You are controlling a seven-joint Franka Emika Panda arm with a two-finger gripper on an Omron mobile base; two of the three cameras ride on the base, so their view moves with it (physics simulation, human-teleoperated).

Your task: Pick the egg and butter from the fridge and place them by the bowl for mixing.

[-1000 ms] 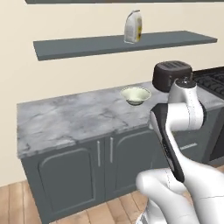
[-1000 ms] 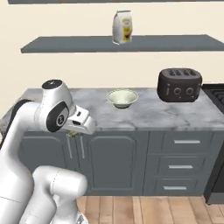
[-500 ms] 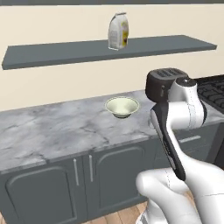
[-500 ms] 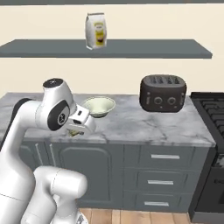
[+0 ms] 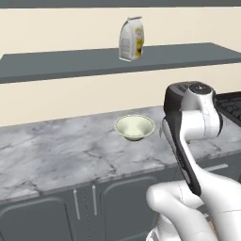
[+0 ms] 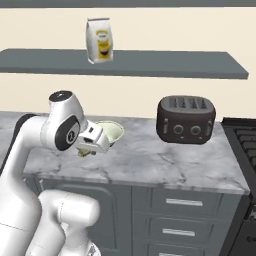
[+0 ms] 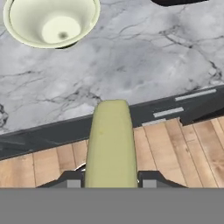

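The base has driven nearer the bowl [image 7: 51,21], which now looms larger; the jaws pinch the butter [image 7: 111,144] short of the table [image 7: 144,61] edge, delivery pending.

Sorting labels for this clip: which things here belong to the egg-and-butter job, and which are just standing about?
Job: butter, held in the gripper; bowl; counter.
Standing about: toaster; bag on the shelf; stove.

Even, soft, shadowless rendered light
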